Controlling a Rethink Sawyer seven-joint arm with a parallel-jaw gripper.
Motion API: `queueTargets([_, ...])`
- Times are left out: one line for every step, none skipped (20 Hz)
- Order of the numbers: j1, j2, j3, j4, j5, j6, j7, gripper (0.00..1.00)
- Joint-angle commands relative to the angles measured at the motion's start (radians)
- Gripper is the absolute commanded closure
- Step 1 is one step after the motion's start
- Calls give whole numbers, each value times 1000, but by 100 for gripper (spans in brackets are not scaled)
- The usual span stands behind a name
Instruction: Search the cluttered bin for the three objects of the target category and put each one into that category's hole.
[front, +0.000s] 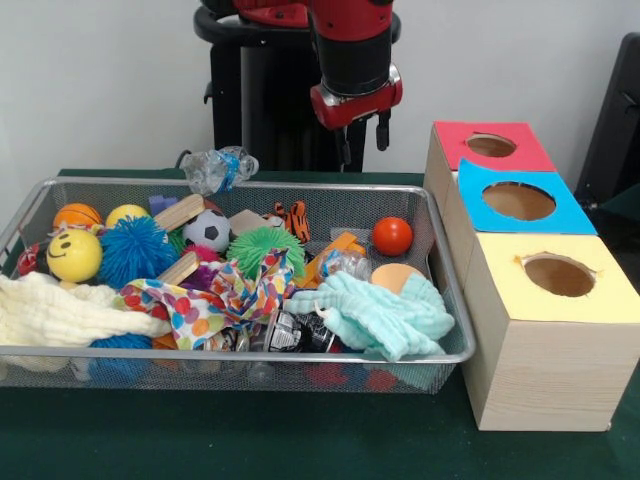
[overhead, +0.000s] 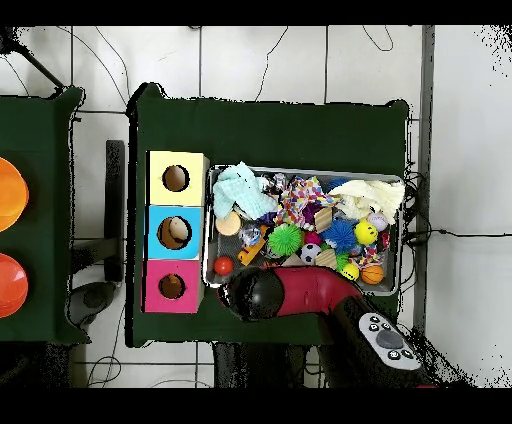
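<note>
My gripper (front: 362, 142) hangs open and empty above the far rim of the wire bin (front: 300, 356), near its right end. In the bin lie a red ball (front: 392, 236), a soccer ball (front: 207, 230), a yellow smiley ball (front: 74, 256), blue (front: 137, 250) and green (front: 265, 249) spiky balls, a mint cloth (front: 380, 315), a spotted cloth (front: 215, 300) and wooden blocks (front: 180, 212). To the right stand the red (front: 490, 145), blue (front: 518, 200) and yellow (front: 558, 275) hole boxes. In the overhead view the arm's wrist (overhead: 255, 293) hides the gripper.
A crushed plastic bottle (front: 220, 167) rests on the bin's far rim. A cream cloth (front: 60, 312) drapes over the bin's left front corner. In the overhead view the three boxes (overhead: 175, 232) line the bin's (overhead: 300, 169) left side, and orange discs (overhead: 8, 195) sit on a neighbouring table.
</note>
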Motion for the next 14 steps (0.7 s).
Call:
queueTargets([-16,27,50,-117,31,67,48,0])
queueTargets([-19,30,51,-114,30,60,49,0])
queueTargets([-20,32,50,-113,30,58,50,0])
queueTargets([-22,35,50,-114,29,56,49,0])
queueTargets([-25,38,50,-115,28,55,48,0])
queueTargets([-27,43,52,-120,27,57,42,0])
queueTargets([-29,49,52,-130,26,65,37,0])
queueTargets([-32,58,55,-143,24,72,25,0])
queueTargets([-37,70,57,-158,20,81,12,0])
queueTargets([-41,82,60,-173,16,90,-1,0])
queueTargets([-43,90,62,-188,14,101,-11,0])
queueTargets([-46,98,64,-201,9,110,-23,0])
queueTargets([-48,105,65,-213,7,121,-31,0])
queueTargets([-49,115,67,-227,4,127,-38,0])
